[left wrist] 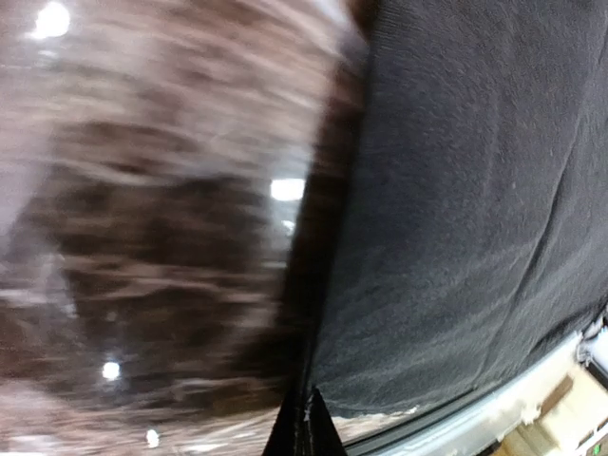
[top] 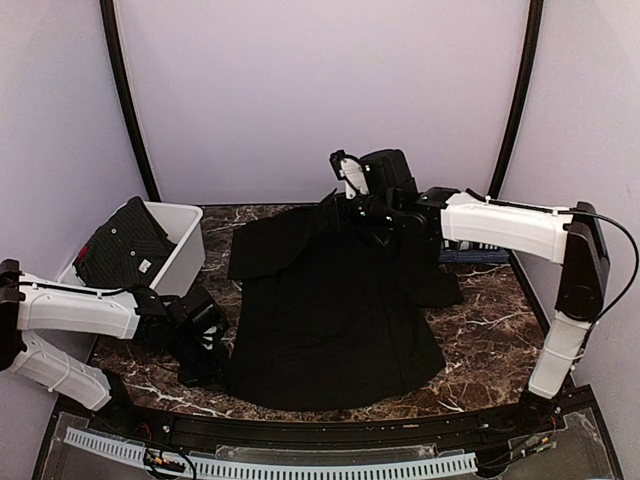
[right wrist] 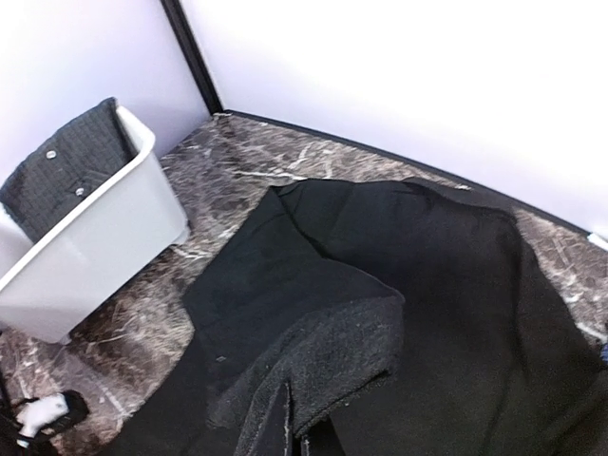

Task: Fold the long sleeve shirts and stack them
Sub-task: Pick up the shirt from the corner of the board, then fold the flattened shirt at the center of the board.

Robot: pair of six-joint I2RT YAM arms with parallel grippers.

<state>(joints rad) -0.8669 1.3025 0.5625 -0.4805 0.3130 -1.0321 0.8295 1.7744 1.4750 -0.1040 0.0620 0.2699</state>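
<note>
Shirt: soft, limp black knit, probably light. It will sag from any grip, won't hold a crease by itself, and may slide on the glossy table. It lies spread out between your two grippers.

Right gripper: fingers pinch a raised fold at the shirt's far edge. In the wrist view the fuzzy cloth hangs just ahead of the tips.

Left gripper: low at the near-left hem. Its wrist view is blurred, with cloth right of the tips and bare table left. You can't tell if those fingers are spread or closed.

Where to grab, my call: hem corners or shoulder seams, one layer only. Keep the lift low so it doesn't bunch.

Around:
- The bin sits beyond the left fingers, near the folded-over sleeve, with dark cloth draped over its rim. It could crowd a leftward sweep.
- A striped cloth, maybe another shirt, lies under the right forearm, behind those fingers. Watch you don't drag it.
</note>
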